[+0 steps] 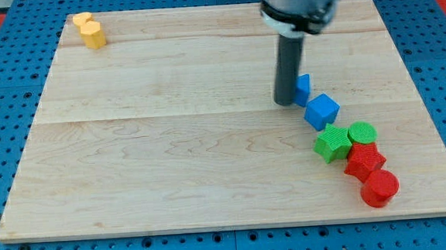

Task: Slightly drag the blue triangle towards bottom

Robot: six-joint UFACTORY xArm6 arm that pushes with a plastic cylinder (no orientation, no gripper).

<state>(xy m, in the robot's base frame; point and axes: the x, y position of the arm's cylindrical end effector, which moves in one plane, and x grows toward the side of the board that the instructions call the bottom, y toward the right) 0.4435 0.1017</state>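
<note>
While rod is standing upright mid-board, my tip (285, 102) is sitting right against left side of blue triangle (304, 88), holding nothing. Blue cube (321, 111) crowding just below-right, then green star (333, 143), green cylinder (362, 133), red star (364, 161), red cylinder (380, 188) trailing down. Yellow block (89, 30) sitting far top-left on wooden board (171, 167).

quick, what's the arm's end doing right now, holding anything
No pincer: my tip holds nothing.
It stands against the left side of the blue triangle, up-left of the blue cube.
</note>
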